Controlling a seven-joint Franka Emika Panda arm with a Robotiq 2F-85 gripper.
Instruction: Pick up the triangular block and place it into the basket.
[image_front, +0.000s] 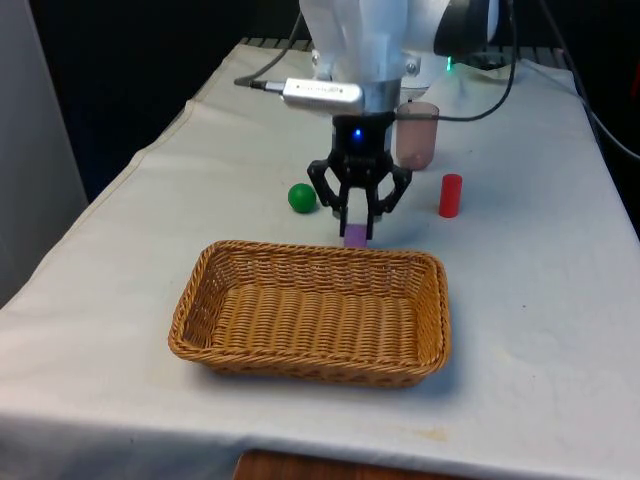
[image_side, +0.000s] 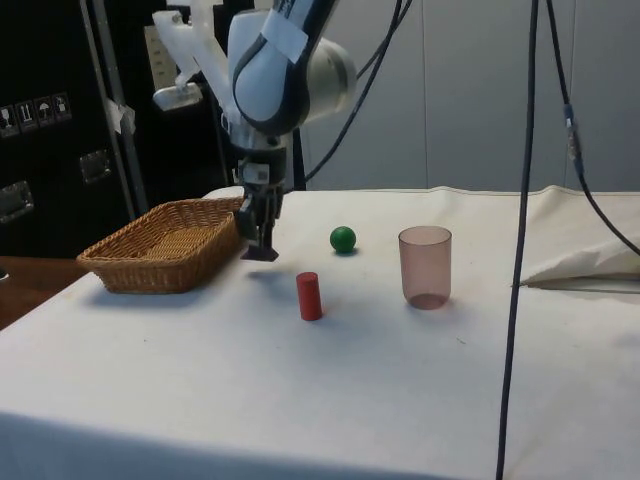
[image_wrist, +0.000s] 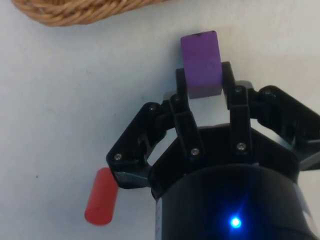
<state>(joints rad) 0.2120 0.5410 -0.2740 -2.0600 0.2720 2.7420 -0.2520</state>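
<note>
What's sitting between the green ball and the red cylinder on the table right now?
In the front view, the gripper, shut on the purple block, stands between the green ball and the red cylinder.

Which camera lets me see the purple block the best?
The wrist view: the purple block sits large and clear, pinched between the fingers of the tool. In the front view it is a small purple bit just behind the basket rim. In the side view it looks like a dark wedge under the tool.
</note>
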